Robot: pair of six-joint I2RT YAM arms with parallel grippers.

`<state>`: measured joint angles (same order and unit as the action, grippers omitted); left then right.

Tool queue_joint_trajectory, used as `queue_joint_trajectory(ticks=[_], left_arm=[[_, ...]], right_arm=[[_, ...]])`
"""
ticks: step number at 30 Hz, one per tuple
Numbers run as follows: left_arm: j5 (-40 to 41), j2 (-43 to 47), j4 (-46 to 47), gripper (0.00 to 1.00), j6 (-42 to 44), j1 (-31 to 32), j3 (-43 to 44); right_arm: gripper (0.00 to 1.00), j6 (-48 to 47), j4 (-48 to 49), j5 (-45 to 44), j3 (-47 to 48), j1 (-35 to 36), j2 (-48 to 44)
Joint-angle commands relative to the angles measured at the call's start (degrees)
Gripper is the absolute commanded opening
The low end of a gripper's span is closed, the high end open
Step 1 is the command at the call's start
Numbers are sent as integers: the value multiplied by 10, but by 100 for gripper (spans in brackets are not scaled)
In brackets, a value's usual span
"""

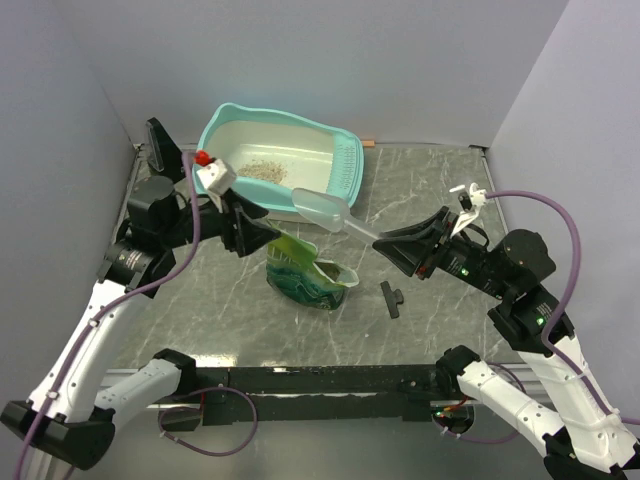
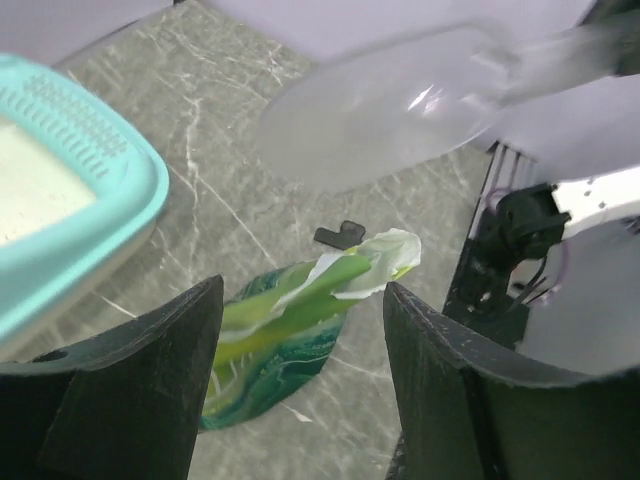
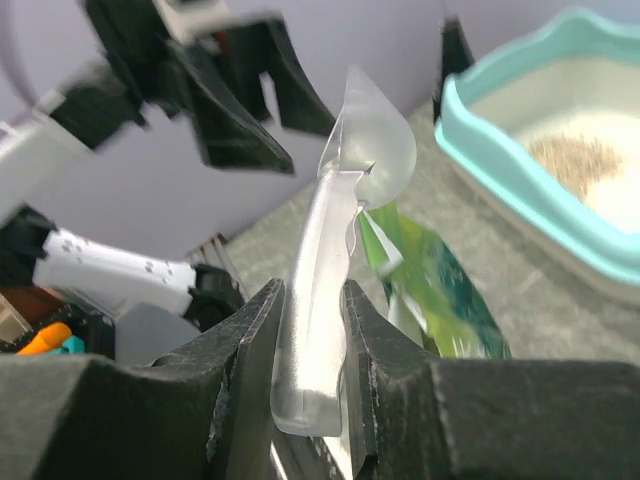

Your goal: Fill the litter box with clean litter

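The litter box [image 1: 228,122], a turquoise-rimmed tray with a cream inside, stands at the back left. A small patch of clean litter [image 1: 262,170] lies on its floor, also seen from the right wrist as tan granules [image 3: 575,160]. My right gripper [image 1: 385,240] is shut on the handle of a translucent scoop [image 1: 325,210], whose bowl hangs in front of the box. My left gripper [image 1: 258,236] is open just left of a green pouch [image 1: 305,272] that lies on the table. In the left wrist view the pouch [image 2: 290,330] sits below and beyond the open fingers [image 2: 150,380], untouched.
A small black clip [image 1: 391,298] lies on the marble table right of the pouch. Grey walls close in the left, back and right sides. The arm bases and cables run along the near edge.
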<state>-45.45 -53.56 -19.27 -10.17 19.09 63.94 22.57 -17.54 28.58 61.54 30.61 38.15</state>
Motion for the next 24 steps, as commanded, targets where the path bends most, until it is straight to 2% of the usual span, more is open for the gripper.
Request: queue_joint_trajectory(ticks=[1,7,10,18,24], left_arm=[[161,-31,-109,70,161,90,71],[349,-55,-147,69,253,193,101],[392,-45,-159,69,291,219,93],[387,-38,-192,69,357,236,94],[400,-67,-168,69,405,246,94]], right_arm=[[0,-23,-62,-16,2,3,-21],[0,-41,-101,-27,-10,2,-40],[0,-47,-136,-69,-1,2,-49],[0,-53,-158,-70,-11,2,-66],[0,-50,-148,-53,-29,3,-80]])
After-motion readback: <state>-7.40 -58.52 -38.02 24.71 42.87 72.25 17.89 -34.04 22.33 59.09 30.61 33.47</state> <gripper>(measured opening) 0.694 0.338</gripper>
